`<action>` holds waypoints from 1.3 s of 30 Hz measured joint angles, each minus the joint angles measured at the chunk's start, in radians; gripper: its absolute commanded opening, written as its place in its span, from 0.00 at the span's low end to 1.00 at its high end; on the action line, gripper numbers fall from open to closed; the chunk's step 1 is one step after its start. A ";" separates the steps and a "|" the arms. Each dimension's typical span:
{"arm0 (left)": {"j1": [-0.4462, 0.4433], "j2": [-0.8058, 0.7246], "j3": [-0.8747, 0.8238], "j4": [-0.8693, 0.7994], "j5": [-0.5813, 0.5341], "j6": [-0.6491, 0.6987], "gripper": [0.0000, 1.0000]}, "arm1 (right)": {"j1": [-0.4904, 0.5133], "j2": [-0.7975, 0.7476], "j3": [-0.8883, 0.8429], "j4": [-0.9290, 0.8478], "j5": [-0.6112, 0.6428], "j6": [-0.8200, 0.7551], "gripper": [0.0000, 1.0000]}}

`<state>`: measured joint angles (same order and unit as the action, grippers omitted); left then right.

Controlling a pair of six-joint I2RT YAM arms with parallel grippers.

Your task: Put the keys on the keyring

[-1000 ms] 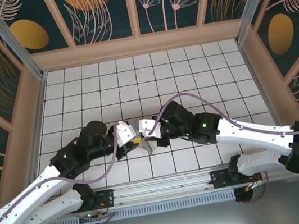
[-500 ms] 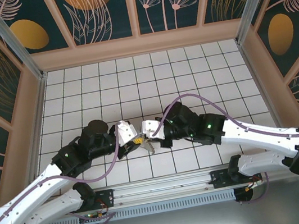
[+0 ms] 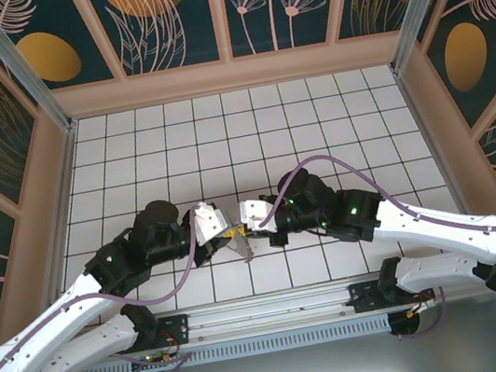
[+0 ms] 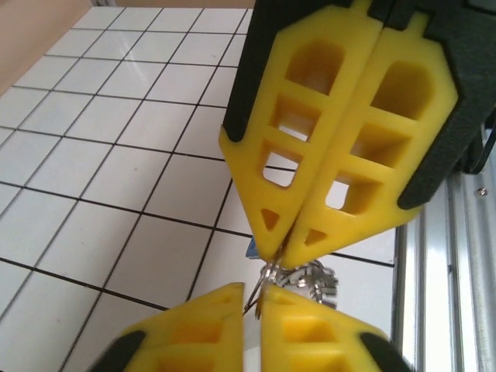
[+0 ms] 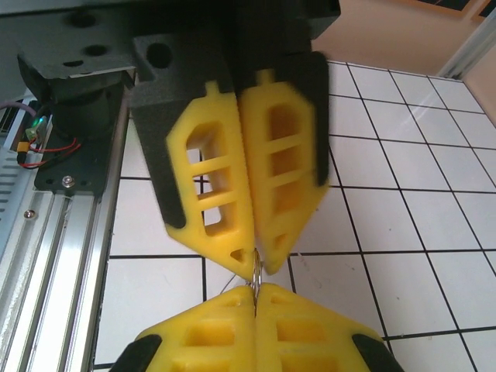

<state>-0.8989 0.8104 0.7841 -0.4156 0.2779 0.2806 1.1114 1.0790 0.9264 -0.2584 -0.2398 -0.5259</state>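
White tiled table (image 3: pixel 313 119) inside patterned panels (image 3: pixel 165 20); we list by size, downward.

Arms: left arm (image 3: pixel 71 318) and right arm (image 3: pixel 423 219) reach in from the near edge and meet tip to tip near mid-table.

Left gripper (image 3: pixel 228 233): closing on the thin silvery wire of the keyring (image 4: pixel 269 273).

Right gripper (image 3: pixel 247 232): closed, nipping the same wire from the opposite side. Neither arm is nearer.

Keyring: held off the table between the two grippers. Its silvery bits (image 4: pixel 314 280) bunch just beside the left gripper. We judge the wire runs along the line joining the grippers.

Key (image 4: pixel 252 249): a blue sliver just behind the right gripper, seen from the left wrist; we take it for the head.

From the right wrist, the wire stands edge-on. The top view adds a small grey dangle (image 3: pixel 247 248) beneath the meeting point.
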 measured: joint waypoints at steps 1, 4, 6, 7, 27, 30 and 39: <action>-0.001 0.000 -0.002 -0.001 0.002 0.000 0.00 | 0.000 0.000 0.000 0.000 0.000 0.000 0.00; -0.001 0.000 -0.004 -0.001 0.004 -0.001 0.00 | 0.000 0.002 0.000 0.000 0.002 0.000 0.00; -0.001 -0.003 -0.005 0.000 0.006 -0.003 0.00 | 0.000 0.002 0.000 0.000 0.003 0.000 0.00; -0.001 -0.006 -0.006 0.000 0.006 -0.005 0.00 | 0.000 0.002 0.000 0.000 0.003 0.000 0.01; -0.001 -0.094 -0.029 0.028 0.003 -0.050 0.00 | 0.003 -0.016 -0.027 0.053 -0.014 0.012 0.15; -0.001 -0.100 -0.032 0.043 0.010 -0.055 0.00 | 0.003 -0.017 -0.032 0.053 -0.011 0.018 0.12; 0.002 -0.110 -0.046 0.075 0.055 -0.079 0.00 | 0.003 -0.045 -0.057 0.079 -0.004 0.029 0.06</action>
<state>-0.8967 0.7002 0.7383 -0.3405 0.3328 0.2020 1.1145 1.0340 0.8696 -0.1795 -0.2440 -0.4965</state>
